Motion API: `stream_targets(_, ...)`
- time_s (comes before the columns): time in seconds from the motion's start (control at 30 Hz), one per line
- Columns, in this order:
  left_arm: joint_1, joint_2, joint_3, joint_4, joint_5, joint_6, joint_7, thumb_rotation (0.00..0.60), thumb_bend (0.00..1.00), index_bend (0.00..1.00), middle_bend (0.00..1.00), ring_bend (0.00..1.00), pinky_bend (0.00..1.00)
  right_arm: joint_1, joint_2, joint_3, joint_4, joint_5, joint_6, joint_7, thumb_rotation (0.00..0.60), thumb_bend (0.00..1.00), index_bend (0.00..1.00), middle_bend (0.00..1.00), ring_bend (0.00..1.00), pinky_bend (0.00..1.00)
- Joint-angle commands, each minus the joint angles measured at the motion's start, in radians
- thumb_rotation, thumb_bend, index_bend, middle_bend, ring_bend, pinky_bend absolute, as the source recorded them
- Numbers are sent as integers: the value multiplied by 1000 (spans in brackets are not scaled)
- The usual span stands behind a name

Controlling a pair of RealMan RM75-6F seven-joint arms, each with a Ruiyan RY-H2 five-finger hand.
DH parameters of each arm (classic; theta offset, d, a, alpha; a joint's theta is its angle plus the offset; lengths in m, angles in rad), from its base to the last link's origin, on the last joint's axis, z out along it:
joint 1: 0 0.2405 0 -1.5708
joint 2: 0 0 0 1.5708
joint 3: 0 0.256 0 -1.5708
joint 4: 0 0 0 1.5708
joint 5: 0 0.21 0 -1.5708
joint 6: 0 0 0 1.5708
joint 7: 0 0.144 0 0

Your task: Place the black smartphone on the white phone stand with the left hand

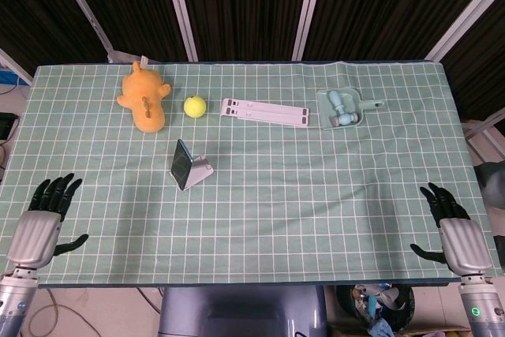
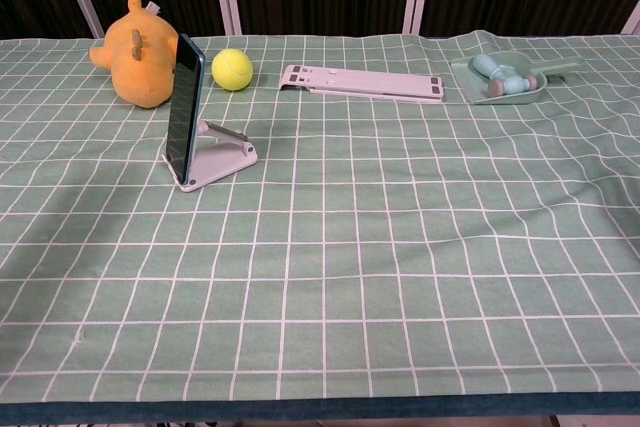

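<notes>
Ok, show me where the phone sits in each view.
Head view: the phone stands left of centre, leaning on the white stand.
Chest view: the phone is upper left, upright on the stand.
Shared landmark: the yellow ball behind it.

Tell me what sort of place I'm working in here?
Most likely a robot test bench in a lab, not a home. A table under a green checked cloth carries unrelated props: an orange plush toy, a yellow ball, a phone on its white stand. Dark panels in metal framing stand behind.
</notes>
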Motion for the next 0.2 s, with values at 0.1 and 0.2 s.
stream_targets(0.1, 26, 34, 19, -1, -24, -18, 52, 600, 68, 0, 0, 0, 0, -5, -4, -1, 3, -3, 8, -3, 600, 106, 0, 0, 0, 214)
stream_targets(0.2, 25, 34, 16, -9, -23, -29, 54, 600, 68, 0, 0, 0, 0, -7, -3, -1, 2, -2, 12, -1, 600, 106, 0, 0, 0, 214)
